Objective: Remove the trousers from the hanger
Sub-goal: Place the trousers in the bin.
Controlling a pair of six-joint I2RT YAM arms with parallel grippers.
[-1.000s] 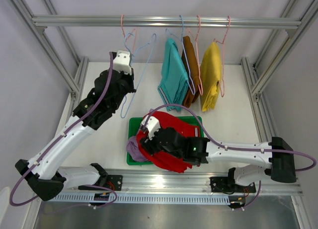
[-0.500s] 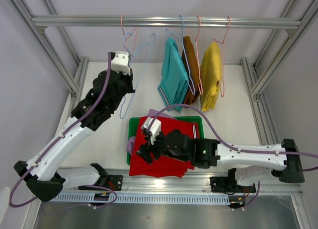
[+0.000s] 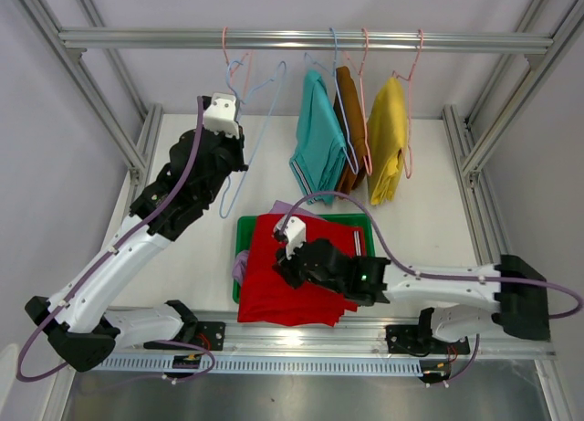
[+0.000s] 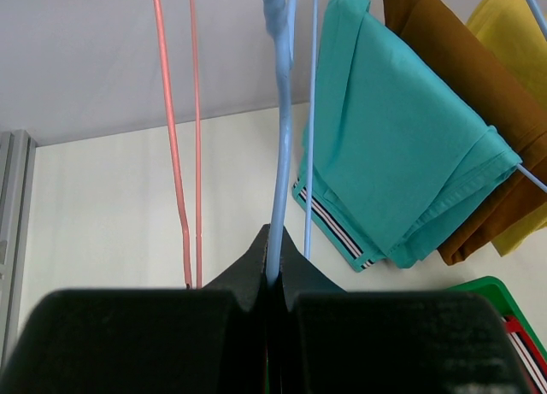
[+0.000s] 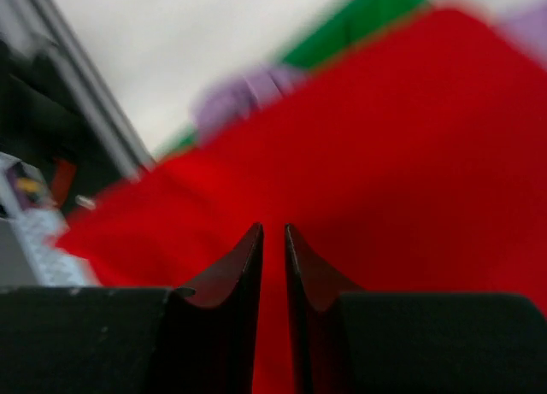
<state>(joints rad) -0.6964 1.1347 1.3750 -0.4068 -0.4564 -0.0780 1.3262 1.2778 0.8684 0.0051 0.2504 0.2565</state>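
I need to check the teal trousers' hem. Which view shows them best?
Left wrist: the teal trousers hang close up, striped hem clear. Top external shows them small, beside the brown pair; right wrist misses them.

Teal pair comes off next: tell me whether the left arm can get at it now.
Probably not yet: its fingers are shut on the empty blue hanger, though the teal trousers hang unobstructed alongside.

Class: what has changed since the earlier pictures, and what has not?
The red trousers, earlier bunched over the right gripper, now lie spread flat on the tray, off that gripper. Unchanged: left gripper shut on the blue hanger; teal, brown, yellow trousers hanging.
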